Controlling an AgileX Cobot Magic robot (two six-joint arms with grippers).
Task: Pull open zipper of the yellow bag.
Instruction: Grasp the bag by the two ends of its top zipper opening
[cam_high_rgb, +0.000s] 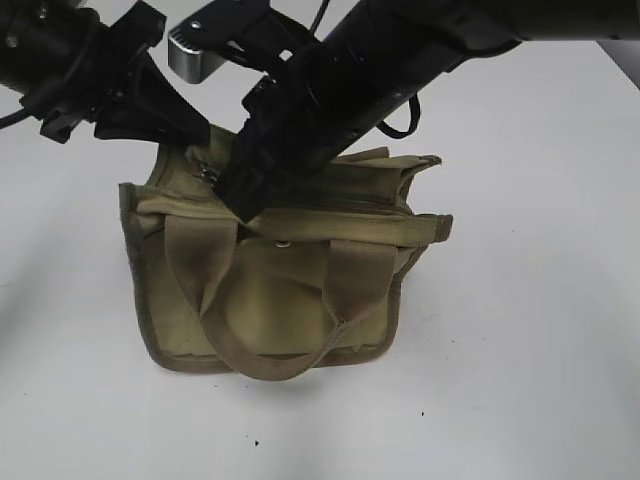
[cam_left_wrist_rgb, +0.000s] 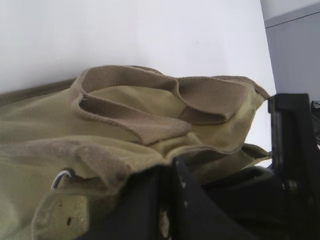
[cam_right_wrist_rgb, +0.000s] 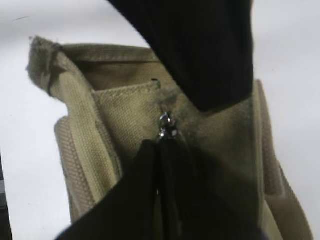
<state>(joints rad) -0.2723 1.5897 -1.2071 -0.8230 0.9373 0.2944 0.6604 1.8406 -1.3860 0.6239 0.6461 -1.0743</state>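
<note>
Gripping yellow bag (cam_high_rgb: 280, 290) zipper (cam_right_wrist_rgb: 164, 124)

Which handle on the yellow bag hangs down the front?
The wide khaki webbing handle nearest the exterior camera droops in a loop over the olive-yellow canvas bag's front; the other lies behind.

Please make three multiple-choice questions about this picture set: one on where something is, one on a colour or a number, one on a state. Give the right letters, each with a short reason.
1. Where is the right gripper?
A. on top of the bag, at the zipper pull tab
B. on the table beside the bag
C. high above the bag

2. What colour is the bag?
A. red
B. olive-yellow
C. blue

3. How do the right gripper's jaws stand?
A. wide open
B. shut on the pull tab
C. holding a handle

Answers:
1 A, the right wrist view shows its tips at the silver pull tab on the bag's top.
2 B, all three views show olive-yellow canvas.
3 B, the jaws meet with the tab between their tips.
</note>
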